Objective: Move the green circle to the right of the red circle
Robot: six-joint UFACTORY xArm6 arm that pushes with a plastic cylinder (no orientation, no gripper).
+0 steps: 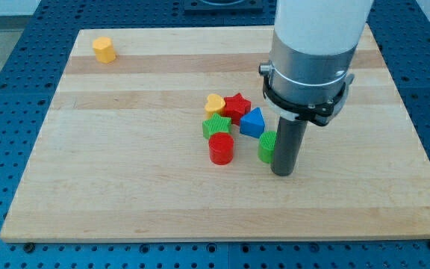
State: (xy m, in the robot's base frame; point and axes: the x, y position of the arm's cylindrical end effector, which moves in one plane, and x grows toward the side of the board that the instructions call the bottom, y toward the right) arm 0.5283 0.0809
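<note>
The red circle (pixel 221 149) stands near the board's middle. The green circle (pixel 266 147) stands to its right, a gap between them, partly hidden by my rod. My tip (pixel 283 172) rests on the board right against the green circle's right side. Above the red circle sits a green star.
A yellow heart (pixel 214 103), a red star (pixel 237 106) and a blue triangle (pixel 252 122) cluster above the circles. A yellow block (pixel 104 49) stands alone at the view's top left. The wooden board (pixel 125 187) lies on a blue perforated table.
</note>
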